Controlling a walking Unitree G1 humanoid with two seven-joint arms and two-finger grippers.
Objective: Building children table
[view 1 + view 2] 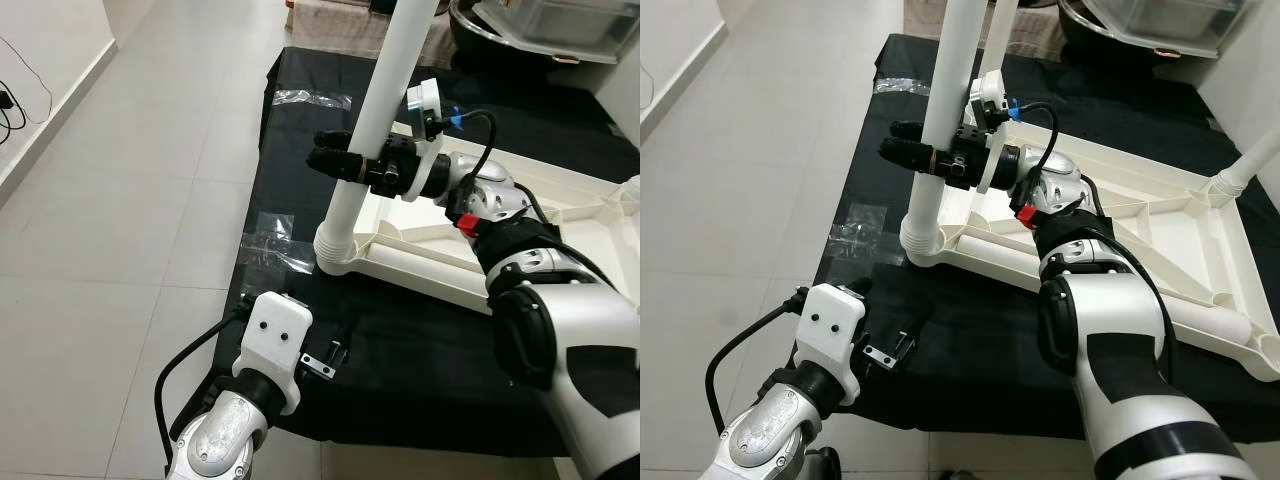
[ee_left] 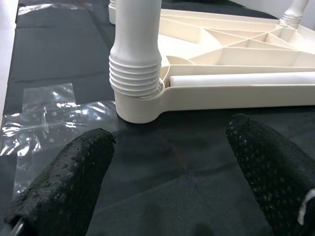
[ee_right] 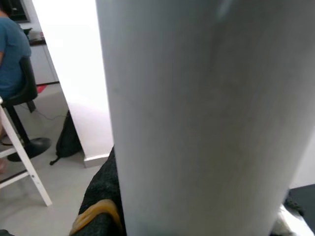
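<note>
Now the right gripper [image 1: 345,165], clamped on the white leg [image 1: 375,130], should turn it straight in the corner socket [image 1: 335,255], while the left gripper [image 2: 167,162] waits with fingers apart.

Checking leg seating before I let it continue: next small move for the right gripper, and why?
Probably keep twisting the leg into its corner socket. The right gripper is clamped around the upright leg, and the left wrist view shows thread ridges above the socket rim, so it looks not fully seated. The left gripper hovers open nearby.
</note>
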